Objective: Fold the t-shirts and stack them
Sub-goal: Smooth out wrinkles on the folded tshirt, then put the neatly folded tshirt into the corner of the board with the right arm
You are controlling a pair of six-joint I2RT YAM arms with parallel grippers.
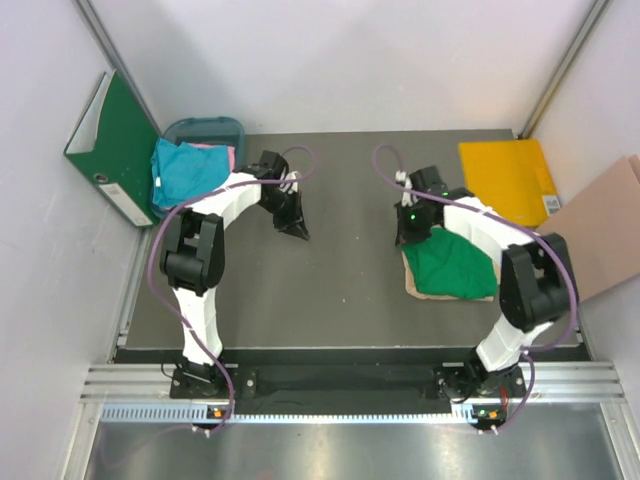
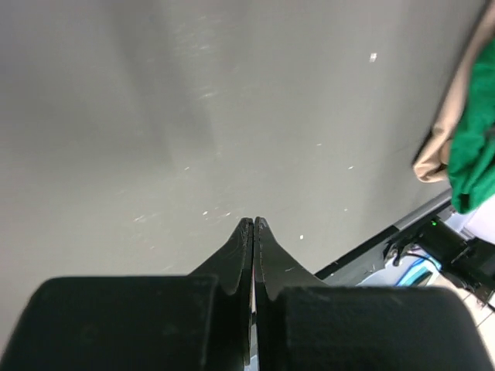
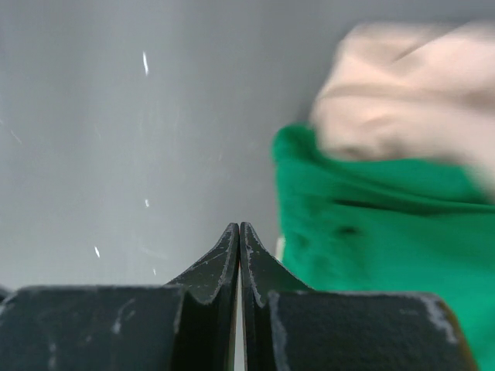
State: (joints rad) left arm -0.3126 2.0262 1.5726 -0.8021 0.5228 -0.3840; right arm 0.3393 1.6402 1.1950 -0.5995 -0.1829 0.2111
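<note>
Presently the left gripper and right gripper are being held clenched, empty; the green shirt is being borne by the beige shirt at four o'clock, the teal shirt and pink shirt by a bin at ten o'clock.

I can read no writing from here. One label I see is a small white sticker on the yellow folder, well right of the green ring binder (print too small to make out).
</note>
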